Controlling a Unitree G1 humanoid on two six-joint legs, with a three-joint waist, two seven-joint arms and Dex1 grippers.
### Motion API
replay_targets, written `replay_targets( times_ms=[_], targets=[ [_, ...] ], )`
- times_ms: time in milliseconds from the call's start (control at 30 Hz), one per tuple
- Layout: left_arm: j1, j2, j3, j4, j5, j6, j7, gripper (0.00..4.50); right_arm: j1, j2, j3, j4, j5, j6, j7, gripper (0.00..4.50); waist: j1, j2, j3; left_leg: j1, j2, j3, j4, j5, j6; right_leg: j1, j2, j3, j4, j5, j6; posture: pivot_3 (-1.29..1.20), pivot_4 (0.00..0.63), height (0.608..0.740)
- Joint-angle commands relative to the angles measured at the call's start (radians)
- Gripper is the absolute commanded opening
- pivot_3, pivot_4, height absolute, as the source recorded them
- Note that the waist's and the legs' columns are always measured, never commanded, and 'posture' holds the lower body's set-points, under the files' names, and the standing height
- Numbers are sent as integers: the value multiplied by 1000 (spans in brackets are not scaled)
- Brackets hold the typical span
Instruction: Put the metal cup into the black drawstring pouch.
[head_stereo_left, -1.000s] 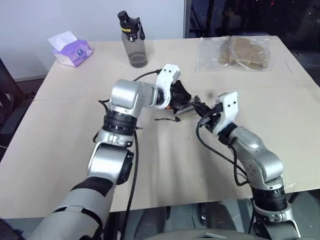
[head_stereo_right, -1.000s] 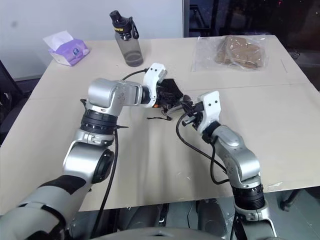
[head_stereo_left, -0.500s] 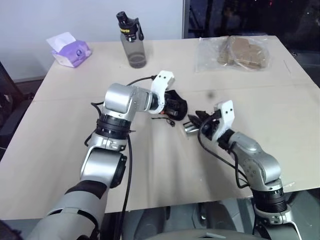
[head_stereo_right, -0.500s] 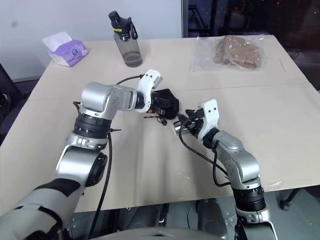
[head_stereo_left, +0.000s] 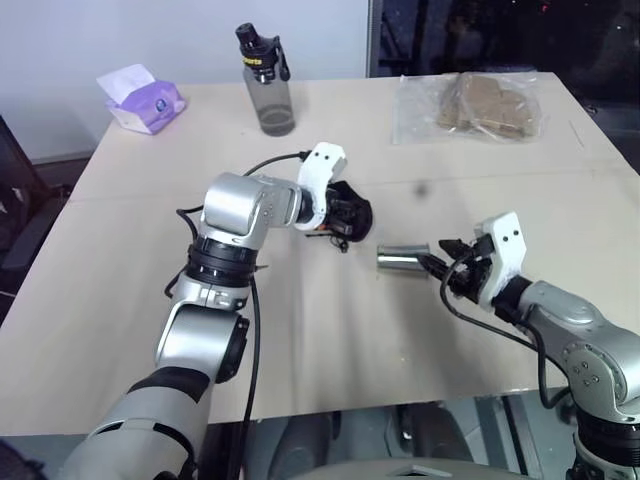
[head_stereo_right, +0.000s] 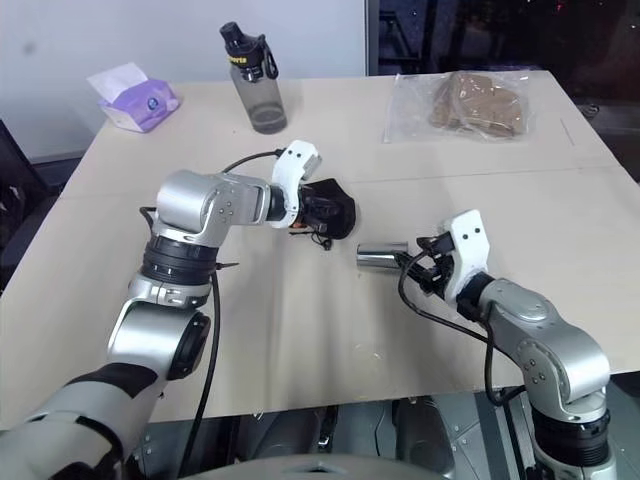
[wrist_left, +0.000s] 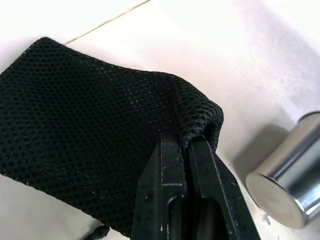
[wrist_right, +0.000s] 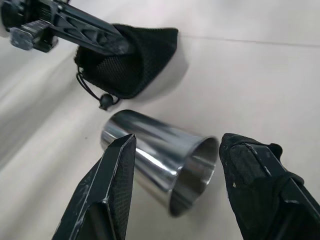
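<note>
The metal cup (head_stereo_left: 400, 260) lies on its side on the table, its open mouth facing my right gripper (head_stereo_left: 443, 268). That gripper is open; in the right wrist view its fingertips (wrist_right: 122, 150) flank the cup (wrist_right: 160, 152) without gripping it. The black drawstring pouch (head_stereo_left: 357, 211) rests on the table just left of the cup and a little farther back, its cord trailing in front. My left gripper (wrist_left: 186, 142) is shut on the pouch's (wrist_left: 85, 115) mesh rim, with the cup's closed base (wrist_left: 280, 192) close beside it.
A grey water bottle (head_stereo_left: 266, 80) with a black cap stands at the back. A purple tissue pack (head_stereo_left: 140, 98) lies at the back left, and a clear plastic bag (head_stereo_left: 480, 105) with brown contents at the back right. The table's (head_stereo_left: 120, 330) front edge runs close to my right arm.
My right gripper opened and let go of the cup, then drew back to the right. The cup now lies on the table. The left gripper kept its grip on the pouch.
</note>
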Motion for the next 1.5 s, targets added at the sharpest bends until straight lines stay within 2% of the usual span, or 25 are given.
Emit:
replay_targets(
  times_ms=[33, 300, 333, 400, 433, 467, 567, 700, 1000, 1300, 1500],
  targets=[
    [-5, 5, 14, -46, -14, -5, 3, 0, 17, 28, -58, -51, 100, 54, -20, 2746, 1, 0, 0, 0, 0, 0, 0, 0, 0, 0, 0, 0, 0, 0, 0, 0, 150, 740],
    [-7, 4, 8, -55, -15, -2, 2, 0, 24, 79, -8, 5, 169, 130, -53, 2746, 0, 0, 0, 0, 0, 0, 0, 0, 0, 0, 0, 1, 0, 0, 0, 0, 150, 740],
    [-8, 5, 8, -53, -15, -3, 1, 0, 18, 87, -7, 11, 170, 125, -58, 2364, 0, 0, 0, 0, 0, 0, 0, 0, 0, 0, 0, 0, 0, 0, 0, 0, 150, 740],
    [-9, 7, 7, -57, -16, 1, -1, 0, 12, 95, 1, 19, 163, 109, -62, 1924, 0, 0, 0, 0, 0, 0, 0, 0, 0, 0, 0, 0, 0, 0, 0, 0, 150, 740],
    [-10, 9, 6, -56, -17, 1, -3, 0, 9, 98, 5, 23, 157, 100, -62, 1321, 0, 0, 0, 0, 0, 0, 0, 0, 0, 0, 0, 1, 0, 0, 0, 0, 150, 740],
    [-11, 10, 5, -57, -18, 2, -4, 0, 8, 101, 10, 25, 153, 90, -62, 1221, 0, 0, 0, 0, 0, 0, 0, 0, 0, 0, 0, 1, 0, 0, 0, 0, 150, 740],
    [-16, 15, 2, -46, -19, -5, -10, 0, 6, 104, 29, 36, 144, 42, -50, 34, 0, 1, 0, 1, 0, 0, 0, 0, 0, 0, 0, 1, 0, 0, 0, 0, 150, 740],
    [-20, 19, -1, -43, -25, -11, -15, 0, -6, 182, 16, 45, 184, -59, -46, 34, 0, 1, 0, 0, 0, 0, 0, 0, 0, 0, 0, 0, 0, 0, 0, 0, 150, 740],
    [-26, 1, -6, -41, -23, -17, -3, 0, -52, 289, 79, 88, 173, -177, -56, 34, -3, 1, 0, 0, 0, -1, 0, 2, -4, 0, 0, 0, 0, 0, 0, 0, 150, 740],
    [-16, -17, 6, -85, -47, 12, 0, 0, -129, 355, 170, 288, 1, -350, -74, 34, -3, 1, 0, 0, 0, 0, 0, 2, -4, -1, 0, 1, 0, 0, 0, 0, 150, 740],
    [-3, -25, 6, -101, -55, 27, 6, 0, -139, 349, 278, 378, -136, -449, -39, 34, -10, 1, 0, 0, 0, 0, -1, 2, -4, -1, 0, 1, 0, 0, 0, 0, 150, 740]
  ],
)
